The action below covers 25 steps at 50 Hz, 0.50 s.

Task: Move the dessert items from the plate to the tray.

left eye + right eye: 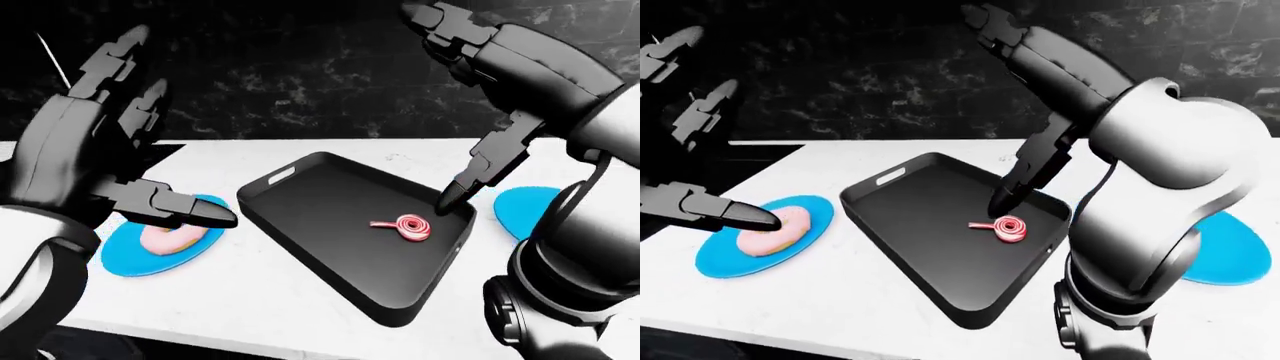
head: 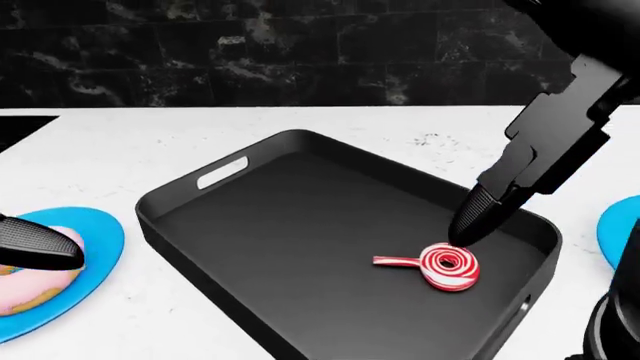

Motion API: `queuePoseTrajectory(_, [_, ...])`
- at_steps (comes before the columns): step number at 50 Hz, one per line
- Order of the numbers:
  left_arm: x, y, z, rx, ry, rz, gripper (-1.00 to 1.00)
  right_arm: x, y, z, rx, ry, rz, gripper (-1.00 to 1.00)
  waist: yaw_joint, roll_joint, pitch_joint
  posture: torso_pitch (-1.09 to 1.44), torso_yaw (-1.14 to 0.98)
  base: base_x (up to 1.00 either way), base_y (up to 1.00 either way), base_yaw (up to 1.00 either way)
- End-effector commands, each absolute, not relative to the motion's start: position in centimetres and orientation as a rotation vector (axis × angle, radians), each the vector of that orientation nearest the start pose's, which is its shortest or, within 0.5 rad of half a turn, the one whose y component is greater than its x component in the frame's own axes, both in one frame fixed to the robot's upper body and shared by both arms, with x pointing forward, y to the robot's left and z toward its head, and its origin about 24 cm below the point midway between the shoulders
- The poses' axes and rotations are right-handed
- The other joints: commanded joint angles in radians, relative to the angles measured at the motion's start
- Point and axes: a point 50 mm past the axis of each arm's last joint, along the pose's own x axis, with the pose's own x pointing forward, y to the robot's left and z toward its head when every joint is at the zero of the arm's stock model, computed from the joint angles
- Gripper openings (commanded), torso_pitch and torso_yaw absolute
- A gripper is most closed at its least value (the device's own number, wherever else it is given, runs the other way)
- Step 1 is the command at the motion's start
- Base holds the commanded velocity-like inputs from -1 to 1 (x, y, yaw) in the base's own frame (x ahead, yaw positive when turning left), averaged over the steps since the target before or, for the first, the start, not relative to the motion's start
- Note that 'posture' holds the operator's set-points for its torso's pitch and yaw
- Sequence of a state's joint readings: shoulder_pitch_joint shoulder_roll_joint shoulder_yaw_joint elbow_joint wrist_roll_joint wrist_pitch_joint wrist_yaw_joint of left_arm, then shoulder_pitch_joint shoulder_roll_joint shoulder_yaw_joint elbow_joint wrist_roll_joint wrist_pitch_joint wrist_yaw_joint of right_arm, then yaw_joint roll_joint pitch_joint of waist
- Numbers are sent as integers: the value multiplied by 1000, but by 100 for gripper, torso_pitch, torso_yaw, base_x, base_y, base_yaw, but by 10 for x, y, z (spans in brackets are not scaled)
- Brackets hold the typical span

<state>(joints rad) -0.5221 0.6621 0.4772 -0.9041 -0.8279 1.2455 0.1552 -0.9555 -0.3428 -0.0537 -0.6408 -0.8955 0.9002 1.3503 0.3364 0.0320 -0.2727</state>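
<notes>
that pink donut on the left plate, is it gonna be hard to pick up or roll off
The donut lies flat on the blue plate, so it probably won't roll unless tipped on edge. Its rounded, glazed-looking top may be slippery for the open left hand. It looks soft, so a hard squeeze could dent it.

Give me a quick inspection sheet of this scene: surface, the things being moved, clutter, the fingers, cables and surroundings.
Surface: white counter, speckled.
Job's things: black tray holds a red-and-white lollipop; pink doughnut lies on the left blue plate; right blue plate looks bare where visible.
Clutter: nothing seen.
Fingers: left hand open, one finger over the doughnut; right hand open, one finger pointing down just above the lollipop; contact cannot be told.
Cables: nothing seen.
Surroundings: dark marbled wall along the top of the head view.
</notes>
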Motion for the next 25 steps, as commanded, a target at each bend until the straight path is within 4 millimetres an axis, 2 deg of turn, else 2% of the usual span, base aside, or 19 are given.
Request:
queuePoseTrajectory(1, [211,205,290,247,-300,-80,100,243,-146,337,-909,-293,365,100,4,0,-4,-41,34,0,0,0])
queuePoseTrajectory(11, [210,208,288,246,-296,-75,100,243,-138,340,-911,-313,388,100,52,6,-3,-41,39,0,0,0])
queuePoseTrajectory(25, [214,206,285,265,-286,-90,100,241,-140,339,-915,-315,388,100,119,7,-1,-41,46,0,0,0])
